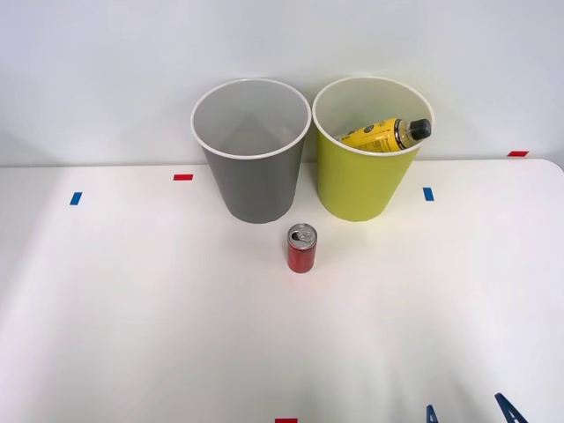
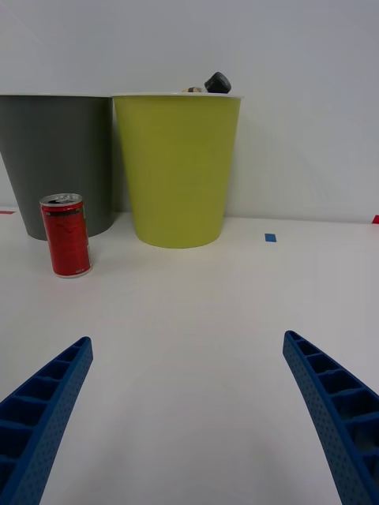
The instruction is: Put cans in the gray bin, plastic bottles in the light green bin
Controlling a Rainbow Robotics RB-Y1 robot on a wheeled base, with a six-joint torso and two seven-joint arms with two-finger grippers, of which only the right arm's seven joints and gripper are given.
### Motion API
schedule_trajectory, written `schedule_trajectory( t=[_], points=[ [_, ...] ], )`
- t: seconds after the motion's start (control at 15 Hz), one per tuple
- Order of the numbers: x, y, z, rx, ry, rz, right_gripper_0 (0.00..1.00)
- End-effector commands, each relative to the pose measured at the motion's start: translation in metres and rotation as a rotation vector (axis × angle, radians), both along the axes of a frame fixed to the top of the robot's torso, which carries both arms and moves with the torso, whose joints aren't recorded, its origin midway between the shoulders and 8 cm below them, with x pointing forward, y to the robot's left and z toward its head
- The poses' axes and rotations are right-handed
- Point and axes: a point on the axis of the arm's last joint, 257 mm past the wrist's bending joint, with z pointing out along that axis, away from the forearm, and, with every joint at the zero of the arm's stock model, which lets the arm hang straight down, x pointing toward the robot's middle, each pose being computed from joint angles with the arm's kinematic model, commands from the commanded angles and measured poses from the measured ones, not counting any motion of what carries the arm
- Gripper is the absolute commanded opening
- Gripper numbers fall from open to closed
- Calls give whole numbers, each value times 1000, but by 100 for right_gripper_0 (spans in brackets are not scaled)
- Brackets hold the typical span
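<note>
A small red can [image 1: 301, 248] [image 2: 66, 235] stands upright on the white table, just in front of the gap between the two bins. The gray bin [image 1: 252, 155] [image 2: 55, 166] stands at the back, left of the light green bin [image 1: 364, 159] [image 2: 177, 167]. A yellow plastic bottle [image 1: 388, 134] lies tilted inside the light green bin, its black cap [image 2: 217, 82] poking above the rim. My right gripper [image 1: 470, 413] [image 2: 189, 410] is low at the table's near right edge, open and empty, well short of the can.
Small red tape marks [image 1: 182, 177] and blue tape marks [image 1: 428, 194] dot the table [image 1: 132, 317]. A pale wall stands right behind the bins. Open tabletop lies between the gripper and the can.
</note>
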Motion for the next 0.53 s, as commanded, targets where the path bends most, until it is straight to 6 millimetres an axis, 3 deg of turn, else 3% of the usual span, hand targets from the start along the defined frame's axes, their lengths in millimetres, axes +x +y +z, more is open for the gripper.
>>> schedule_trajectory(
  t=[0.07,0.53],
  points=[
    [0,0,0,0,0,0,83],
    [0,0,0,0,0,0,82]
  ],
)
